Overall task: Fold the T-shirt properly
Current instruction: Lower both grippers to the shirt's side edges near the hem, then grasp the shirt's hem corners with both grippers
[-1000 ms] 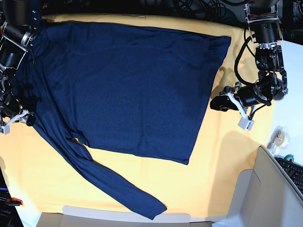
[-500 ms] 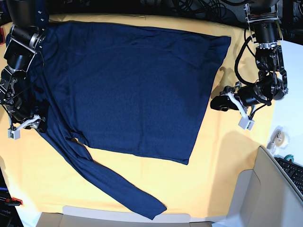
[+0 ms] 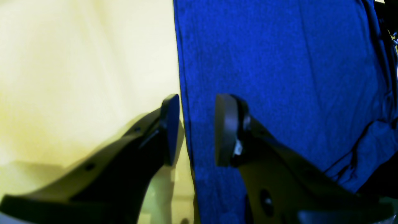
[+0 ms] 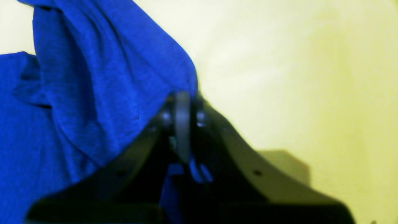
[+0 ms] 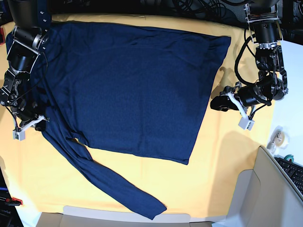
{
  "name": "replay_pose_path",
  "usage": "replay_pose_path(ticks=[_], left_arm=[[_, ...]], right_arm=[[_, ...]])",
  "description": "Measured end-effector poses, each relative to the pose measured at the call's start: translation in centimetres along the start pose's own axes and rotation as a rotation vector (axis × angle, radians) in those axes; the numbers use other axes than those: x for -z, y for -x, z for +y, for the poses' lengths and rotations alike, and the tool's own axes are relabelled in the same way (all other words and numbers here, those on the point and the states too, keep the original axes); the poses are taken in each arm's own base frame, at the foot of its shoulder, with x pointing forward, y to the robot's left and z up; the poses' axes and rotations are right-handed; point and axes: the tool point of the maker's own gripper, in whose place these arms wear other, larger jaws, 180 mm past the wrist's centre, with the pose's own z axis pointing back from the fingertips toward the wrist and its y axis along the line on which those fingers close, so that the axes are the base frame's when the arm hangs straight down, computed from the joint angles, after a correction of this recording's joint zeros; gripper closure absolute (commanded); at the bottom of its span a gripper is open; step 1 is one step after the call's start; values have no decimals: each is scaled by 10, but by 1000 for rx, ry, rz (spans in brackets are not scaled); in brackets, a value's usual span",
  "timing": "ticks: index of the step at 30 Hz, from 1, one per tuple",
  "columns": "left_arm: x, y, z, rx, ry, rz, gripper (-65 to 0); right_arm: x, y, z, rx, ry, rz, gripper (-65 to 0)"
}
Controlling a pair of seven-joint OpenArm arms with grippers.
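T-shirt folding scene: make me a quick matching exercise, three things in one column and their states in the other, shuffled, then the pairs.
Things:
1. left end effector
2. right end effector
3. T-shirt

States:
A. pinched shut on blue fabric
B. spread out on the yellow cloth
C. open, straddling the shirt's edge

Pairs: 1-C, 2-A, 3-B
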Motion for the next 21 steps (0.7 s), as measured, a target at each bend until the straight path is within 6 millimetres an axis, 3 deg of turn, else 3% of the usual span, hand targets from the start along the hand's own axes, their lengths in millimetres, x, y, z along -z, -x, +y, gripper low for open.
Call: replay_pose_path(ticks=[2,4,9,11,13,16,18,21], left_arm=[[0,-1,0,1,0,-2,-195],[0,-8,0,10,-2,-8,-195],[1,-57,-2,16,22,-101,-196],[11,-61,4,-41,36,-94,-197],[24,-52,16,-73,-1,-29,-198],[43,-63,21,-97,-27,-25,-217],[59,-71,20,-77,-47,1,-232],[82,-92,3,-45,-21,-2,-236]], right_arm=[[1,1,2,-19,-4,10,-21],[3,2,6,-51,-10,26,0],[1,1,13,-124,-10,42,0],[-1,2,17,-145,-11,41,0],[-1,3,17,-154,-9,46,0],[-1,3,17,-155,-9,50,0],[-1,3,18,-152,-11,49,0],[-2,5,17,-153,-11,44,0]])
